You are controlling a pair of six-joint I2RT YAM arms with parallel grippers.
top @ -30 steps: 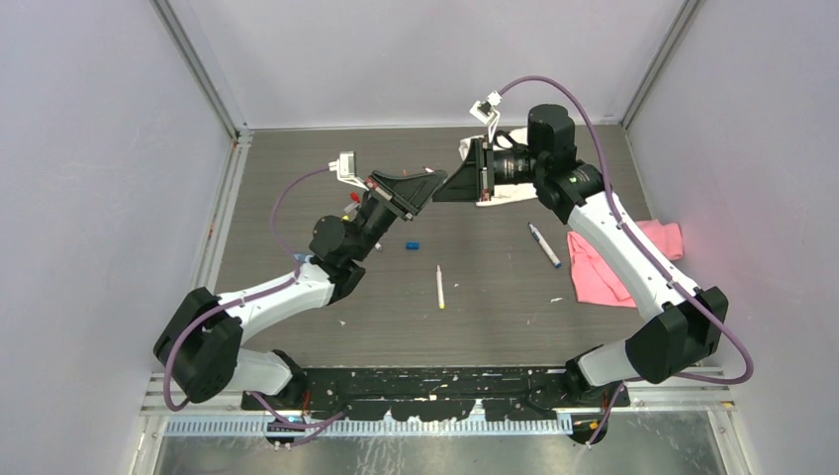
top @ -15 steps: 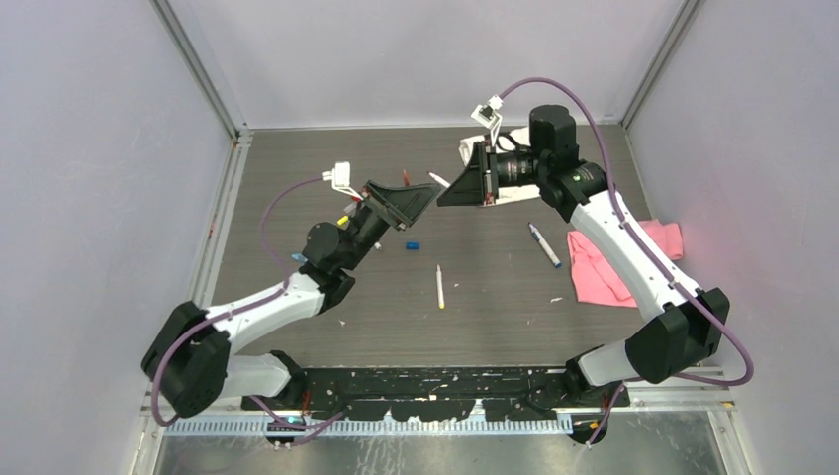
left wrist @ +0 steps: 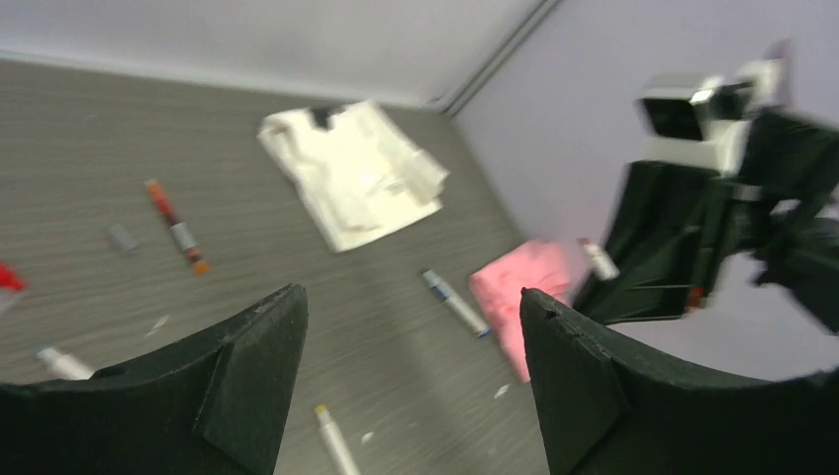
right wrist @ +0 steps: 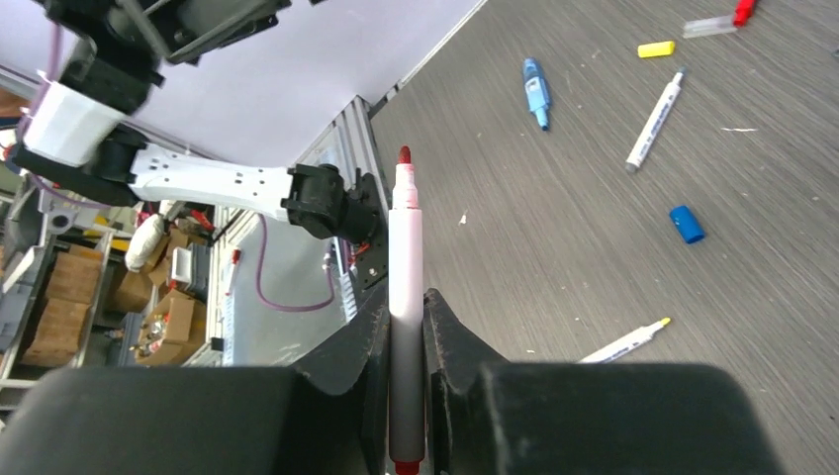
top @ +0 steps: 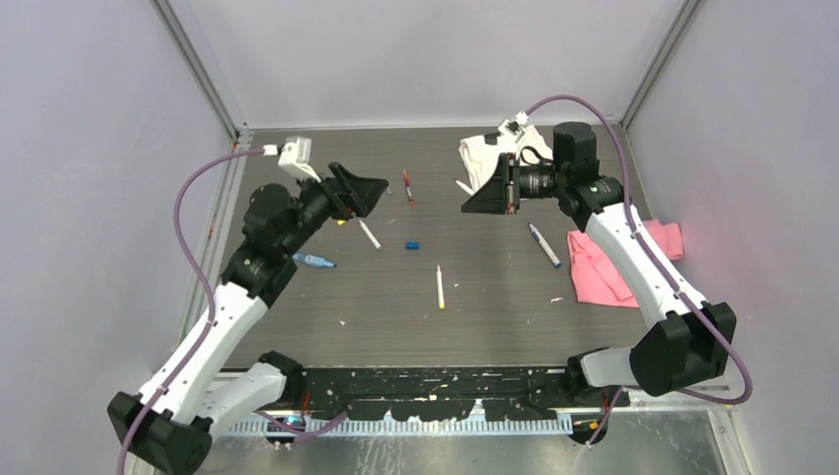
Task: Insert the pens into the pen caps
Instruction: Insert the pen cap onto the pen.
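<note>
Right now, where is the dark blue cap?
In the top view, the blue cap lies near the middle, right of a white pen and beyond the yellow-tipped pen.

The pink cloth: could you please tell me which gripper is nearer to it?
Right. The right gripper, shut on a red-tipped pen, hangs left of the pink cloth, toward the back; the open left gripper is much farther left.

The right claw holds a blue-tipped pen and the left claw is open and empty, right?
Not blue: the pen in the right claw has a red tip, as the right wrist view shows. The left claw is open and empty.
</note>
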